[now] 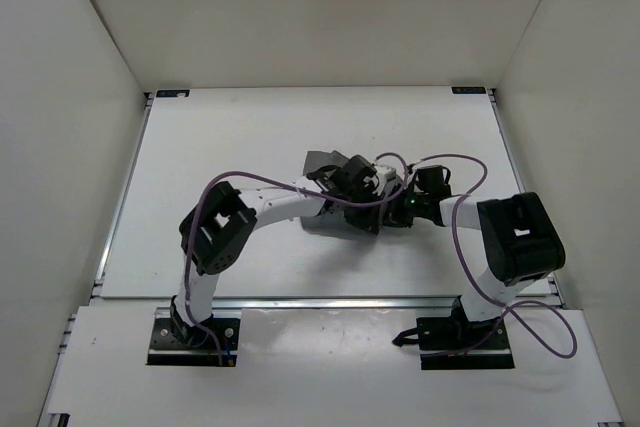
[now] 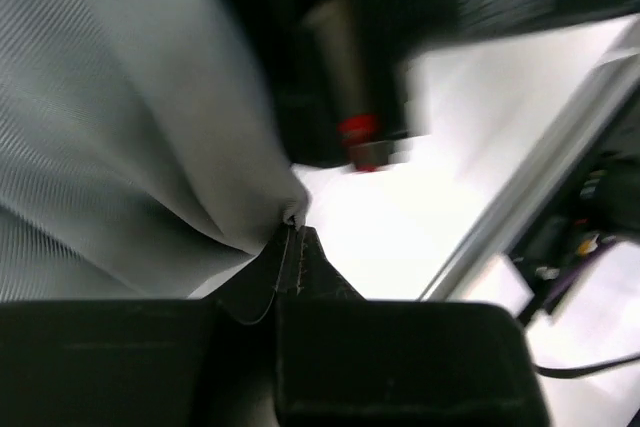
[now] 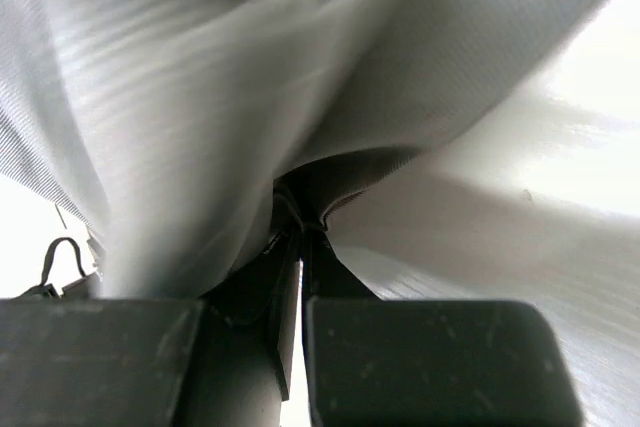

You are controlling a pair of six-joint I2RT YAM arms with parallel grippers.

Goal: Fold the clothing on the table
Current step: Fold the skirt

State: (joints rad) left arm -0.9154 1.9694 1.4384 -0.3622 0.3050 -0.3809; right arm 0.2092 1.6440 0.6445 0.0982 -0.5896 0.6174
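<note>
Both arms meet over the middle of the table (image 1: pixel 240 137), with the clothing (image 1: pixel 320 161) bunched right under them. The left gripper (image 2: pixel 297 240) is pinched tight on a corner of the grey fabric, and the right gripper (image 3: pixel 300 235) is clamped on a fold as well.

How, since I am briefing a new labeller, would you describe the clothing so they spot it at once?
On the white table, look to the middle, where the two arms meet. The clothing is the fabric bunched beneath them, pinched by the left hand and the right hand. It alone is grey, finely ribbed cloth.
</note>
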